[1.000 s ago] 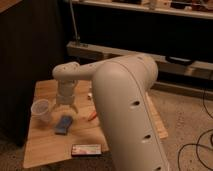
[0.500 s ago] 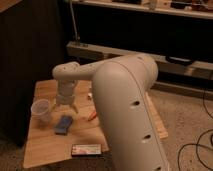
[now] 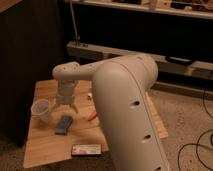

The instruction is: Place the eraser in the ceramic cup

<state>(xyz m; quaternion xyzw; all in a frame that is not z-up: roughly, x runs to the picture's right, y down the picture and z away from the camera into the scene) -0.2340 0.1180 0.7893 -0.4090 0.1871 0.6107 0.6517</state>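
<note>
The eraser (image 3: 86,149), a flat oblong block with black sides and a pale face, lies near the front edge of the wooden table (image 3: 45,150). The ceramic cup (image 3: 40,109), a small pale tumbler, stands upright at the table's left side. My gripper (image 3: 65,108) points down over the table, just right of the cup and directly above a blue pad (image 3: 63,124). Its fingers stand apart with nothing between them. The eraser is well in front of the gripper and to its right.
My large white arm (image 3: 127,110) fills the middle and hides the right part of the table. A small red object (image 3: 92,116) lies beside the arm. A dark cabinet (image 3: 25,45) stands at the left, and low shelves (image 3: 165,55) run behind.
</note>
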